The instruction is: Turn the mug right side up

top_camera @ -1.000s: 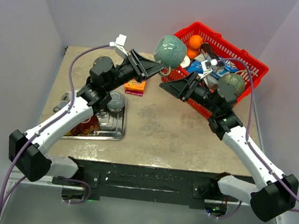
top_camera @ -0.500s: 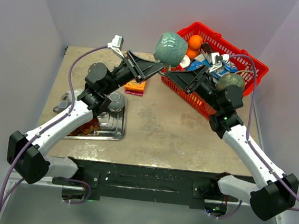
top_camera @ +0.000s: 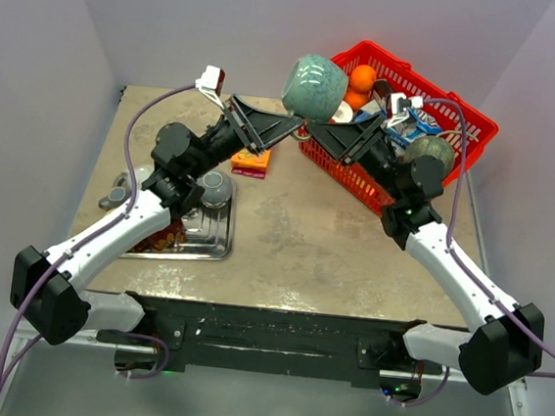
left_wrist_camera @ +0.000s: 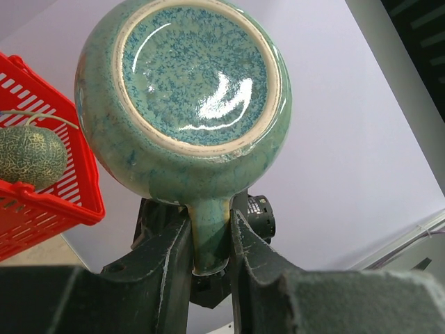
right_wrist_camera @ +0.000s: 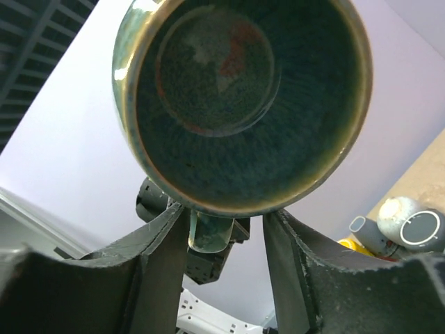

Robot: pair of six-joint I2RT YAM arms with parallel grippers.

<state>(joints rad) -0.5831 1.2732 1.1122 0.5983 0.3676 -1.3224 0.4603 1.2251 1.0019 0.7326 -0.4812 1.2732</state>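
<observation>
The green glazed mug (top_camera: 316,86) hangs in the air above the table's back middle, lying sideways. My left gripper (top_camera: 298,124) is shut on its handle (left_wrist_camera: 208,233); the left wrist view shows the mug's speckled base (left_wrist_camera: 195,69). From the other side my right gripper (top_camera: 316,133) reaches in, and the right wrist view looks into the mug's dark mouth (right_wrist_camera: 243,97). Its jaws straddle the same handle (right_wrist_camera: 211,233): the left finger (right_wrist_camera: 163,264) lies against it, while the right finger (right_wrist_camera: 292,264) stands well apart. The right gripper (right_wrist_camera: 222,240) is open.
A red basket (top_camera: 445,104) at the back right holds an orange, a melon (left_wrist_camera: 31,156) and packets, right behind the right arm. A metal tray (top_camera: 209,251) with small items sits at the left. An orange snack packet (top_camera: 250,162) lies on the table under the left arm.
The right arm has risen a little beside the mug, and its jaws have narrowed around the handle. The left arm has lifted the mug slightly.
</observation>
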